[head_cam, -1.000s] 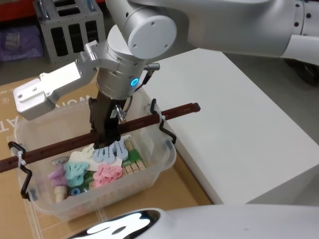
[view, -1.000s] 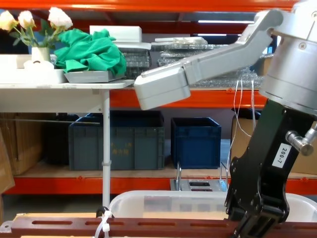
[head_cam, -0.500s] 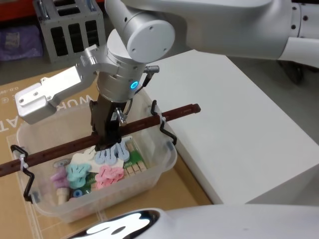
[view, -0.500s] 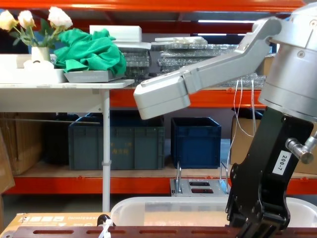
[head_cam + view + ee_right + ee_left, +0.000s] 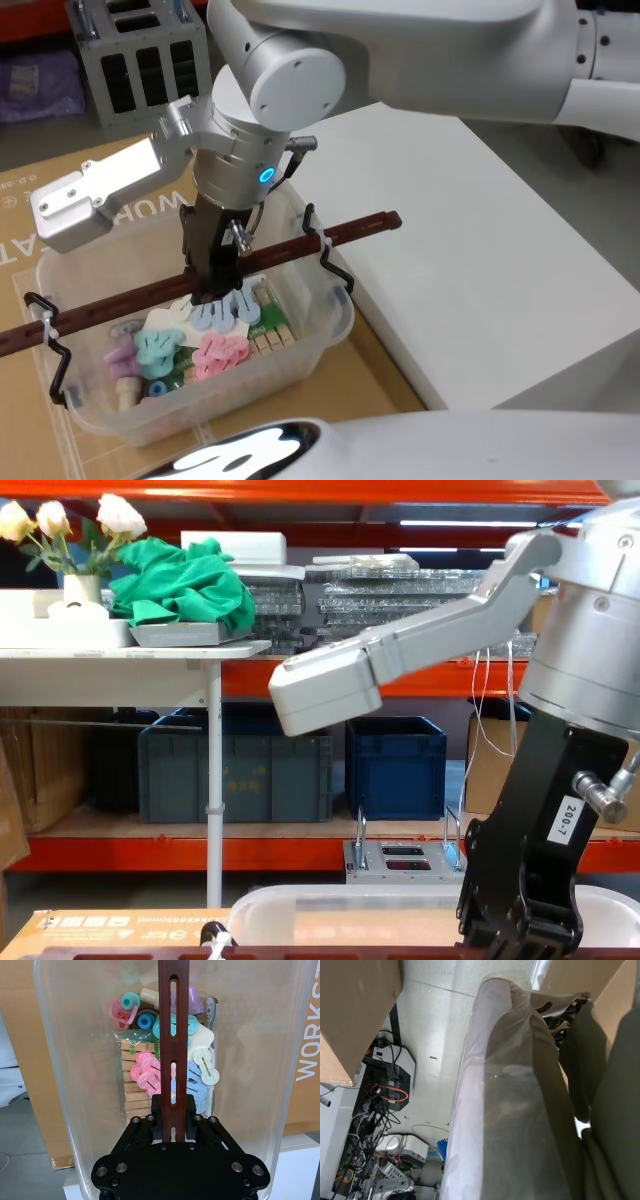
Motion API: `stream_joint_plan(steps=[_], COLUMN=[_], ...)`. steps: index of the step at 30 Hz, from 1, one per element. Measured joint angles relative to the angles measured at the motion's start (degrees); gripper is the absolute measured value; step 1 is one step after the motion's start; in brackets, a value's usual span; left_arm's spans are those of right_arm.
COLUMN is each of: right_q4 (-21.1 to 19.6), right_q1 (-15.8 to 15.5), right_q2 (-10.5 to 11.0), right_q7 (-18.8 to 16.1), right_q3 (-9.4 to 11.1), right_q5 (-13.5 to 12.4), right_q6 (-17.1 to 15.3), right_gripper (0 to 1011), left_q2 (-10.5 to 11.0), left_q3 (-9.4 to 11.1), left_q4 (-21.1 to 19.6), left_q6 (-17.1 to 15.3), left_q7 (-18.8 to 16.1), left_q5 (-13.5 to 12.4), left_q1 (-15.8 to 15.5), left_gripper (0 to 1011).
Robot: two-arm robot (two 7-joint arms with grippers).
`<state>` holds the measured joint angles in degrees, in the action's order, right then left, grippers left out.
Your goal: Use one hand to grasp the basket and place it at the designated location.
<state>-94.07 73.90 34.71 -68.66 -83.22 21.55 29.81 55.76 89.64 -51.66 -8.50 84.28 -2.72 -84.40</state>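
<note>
Warehouse racking with orange beams (image 5: 300,852) and dark blue crates (image 5: 395,765) fills the background; closer in, a flat cardboard sheet (image 5: 30,190) lies next to a white table (image 5: 480,250). The basket (image 5: 335,318) sits over the cardboard, just beside the table edge. I cannot tell whether its bottom is resting on the sheet or lifted off it. The right gripper (image 5: 212,290) comes straight down and is clenched on the red-brown bar handle (image 5: 300,243) near its middle. In the right wrist view the jaws pinch the slotted bar from both sides. So the grasp looks done, while the carry and set-down are left. No target spot is marked, and the table is only a guess. The basket holds pastel plastic clips (image 5: 215,350) in blue, pink, mint and purple, a pack of wooden clothespins (image 5: 137,1090), a white block-like piece (image 5: 202,1037) and a few small round caps (image 5: 145,1021), all piled loosely toward one end.
</note>
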Motion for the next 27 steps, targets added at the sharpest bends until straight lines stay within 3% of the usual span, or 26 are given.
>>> stream_joint_plan(steps=[27], right_q4=[1.51], right_q1=[-0.42], right_q2=[-0.85], right_q7=[0.06], right_q3=[-0.65], right_q5=[1.18], right_q6=[-0.68], right_gripper=[234], left_q2=[0.00], left_q3=[0.00], left_q4=[0.00], left_q6=[0.00], left_q7=[0.00], left_q5=[0.00], left_q1=[0.00], left_gripper=[0])
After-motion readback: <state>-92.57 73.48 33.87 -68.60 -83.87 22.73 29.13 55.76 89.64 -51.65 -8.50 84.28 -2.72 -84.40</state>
